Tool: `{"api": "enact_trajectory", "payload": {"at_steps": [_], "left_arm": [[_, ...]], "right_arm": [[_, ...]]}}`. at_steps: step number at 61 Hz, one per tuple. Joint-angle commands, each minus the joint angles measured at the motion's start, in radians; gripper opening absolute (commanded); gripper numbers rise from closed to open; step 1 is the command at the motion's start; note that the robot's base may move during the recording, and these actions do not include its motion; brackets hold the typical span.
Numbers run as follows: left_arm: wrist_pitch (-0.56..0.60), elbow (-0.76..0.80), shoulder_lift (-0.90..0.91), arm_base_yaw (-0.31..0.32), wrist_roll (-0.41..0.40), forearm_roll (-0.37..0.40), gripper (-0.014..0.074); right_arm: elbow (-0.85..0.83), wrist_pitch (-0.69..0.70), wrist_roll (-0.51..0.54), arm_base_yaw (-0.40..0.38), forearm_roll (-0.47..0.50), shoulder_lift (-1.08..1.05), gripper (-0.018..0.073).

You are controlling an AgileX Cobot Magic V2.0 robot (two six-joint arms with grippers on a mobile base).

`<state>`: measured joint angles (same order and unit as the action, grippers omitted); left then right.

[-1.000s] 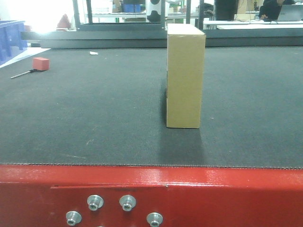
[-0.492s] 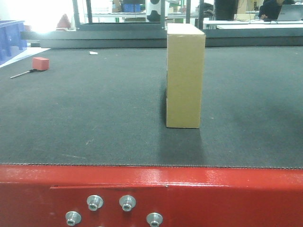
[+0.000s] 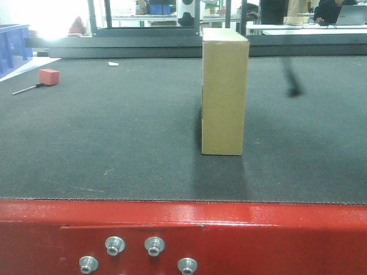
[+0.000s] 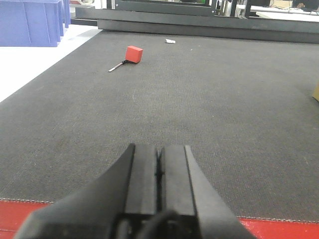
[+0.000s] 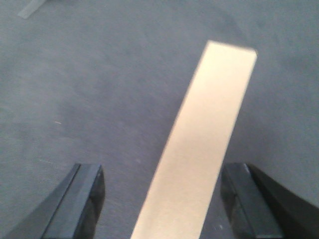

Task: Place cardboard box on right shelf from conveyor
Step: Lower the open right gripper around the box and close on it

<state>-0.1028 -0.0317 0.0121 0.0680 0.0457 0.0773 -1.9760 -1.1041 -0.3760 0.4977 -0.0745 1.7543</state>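
A: Right gripper?
B: Jaws spread wide, one finger on each side of the cardboard box, over its pale top. There is a gap on both sides.
A: Left gripper?
B: Fingers pressed together with nothing between them, low over the near edge of the conveyor.
A: Box position?
B: Upright on end on the belt, slightly right of centre. The small red block lies far left, well apart. The blue bins stand beyond the left edge.
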Motion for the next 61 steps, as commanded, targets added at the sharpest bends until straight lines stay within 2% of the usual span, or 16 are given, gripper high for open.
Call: {"api": "enact_trajectory", "payload": {"at_steps": [1,5,13,32,46,61], "left_arm": [[0.088,-0.01,0.015,0.0,0.0,0.006,-0.0116],[0.088,-0.01,0.015,0.0,0.0,0.006,-0.0116],[0.088,-0.01,0.015,0.0,0.0,0.006,-0.0116],[0.088,-0.01,0.015,0.0,0.0,0.006,-0.0116],[0.088,-0.01,0.015,0.0,0.0,0.006,-0.0116],[0.088,-0.01,0.015,0.0,0.0,0.006,-0.0116]], "right_arm": [[-0.151,-0.074,-0.11,0.027,-0.137,0.034,0.0581],[-0.225,-0.116,-0.115,0.051,-0.181,0.087,0.0581],[-0.291,-0.122,-0.115,0.078,-0.175,0.141,0.0582],[-0.29,-0.145,-0.103,0.075,-0.201,0.16,0.06],[-0.272,-0.145,-0.208,0.039,-0.228,0.161,0.06],[-0.187,-0.067,-0.23,0.006,-0.197,0.161,0.06]]}}
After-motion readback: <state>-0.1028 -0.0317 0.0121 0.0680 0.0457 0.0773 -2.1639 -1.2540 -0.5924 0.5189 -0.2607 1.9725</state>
